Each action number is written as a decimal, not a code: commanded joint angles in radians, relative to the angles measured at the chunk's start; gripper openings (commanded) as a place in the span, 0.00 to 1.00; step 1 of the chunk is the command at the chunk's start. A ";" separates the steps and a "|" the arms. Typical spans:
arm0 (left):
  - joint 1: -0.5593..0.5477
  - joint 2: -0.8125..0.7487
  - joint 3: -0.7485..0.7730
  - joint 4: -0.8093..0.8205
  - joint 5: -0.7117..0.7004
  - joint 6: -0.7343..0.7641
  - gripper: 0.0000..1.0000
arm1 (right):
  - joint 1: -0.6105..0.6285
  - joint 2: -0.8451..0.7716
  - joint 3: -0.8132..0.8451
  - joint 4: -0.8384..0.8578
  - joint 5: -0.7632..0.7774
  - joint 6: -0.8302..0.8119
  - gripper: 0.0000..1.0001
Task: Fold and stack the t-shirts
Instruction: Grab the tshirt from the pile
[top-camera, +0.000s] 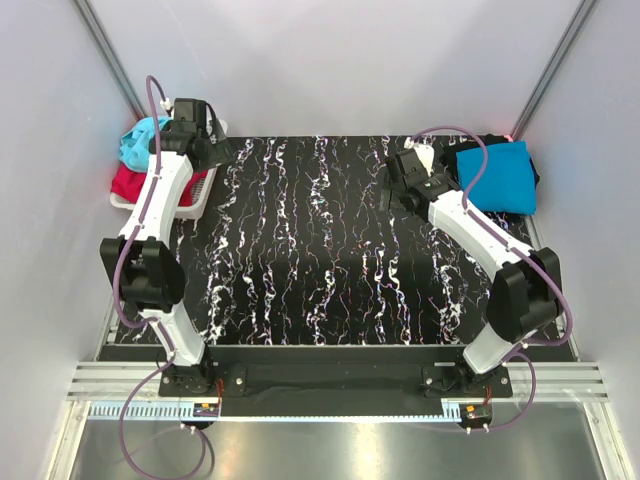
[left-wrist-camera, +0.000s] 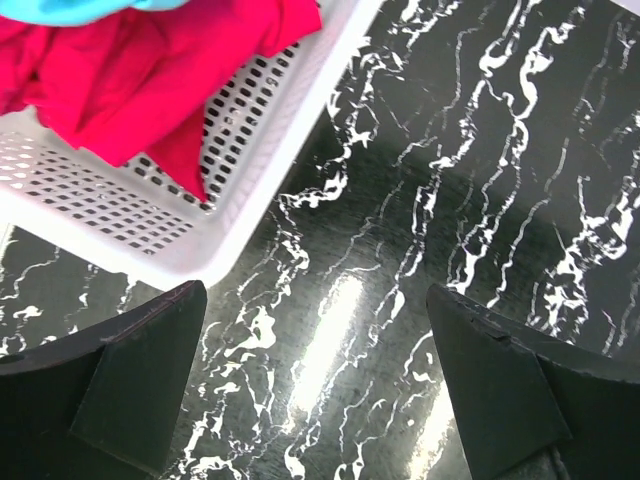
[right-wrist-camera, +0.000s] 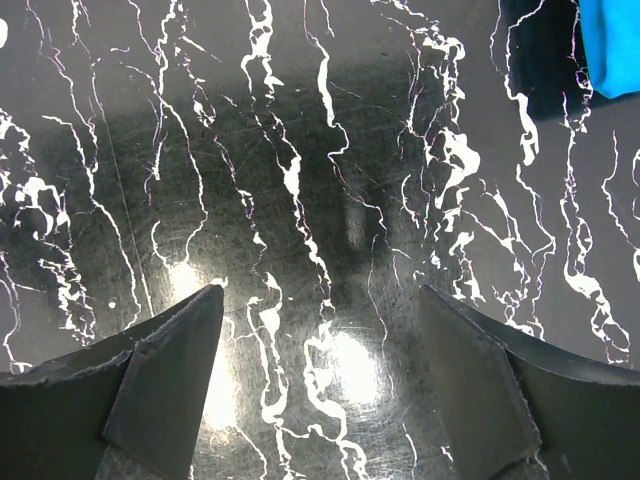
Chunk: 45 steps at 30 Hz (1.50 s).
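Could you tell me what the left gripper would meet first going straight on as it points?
Probably the bare marbled table beside the white basket; nothing else lies between the left gripper's open fingers.

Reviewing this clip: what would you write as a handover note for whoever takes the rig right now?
Left gripper: open, empty, over the table beside the basket.
Right gripper: open, empty, over the table near the blue shirt.
Done: blue shirt lies folded on the black shirt, far right.
To do: turquoise shirt and red shirt, crumpled in the basket, to fold and stack.
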 joint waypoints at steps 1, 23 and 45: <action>0.006 -0.041 0.036 0.064 -0.069 0.029 0.99 | -0.002 0.015 0.015 0.039 -0.016 -0.027 0.86; 0.110 0.289 0.424 -0.033 -0.052 -0.053 0.99 | -0.015 -0.041 -0.014 0.077 -0.048 -0.042 0.87; 0.285 0.496 0.447 0.105 -0.167 -0.245 0.97 | -0.013 -0.043 -0.057 0.114 -0.134 -0.025 0.87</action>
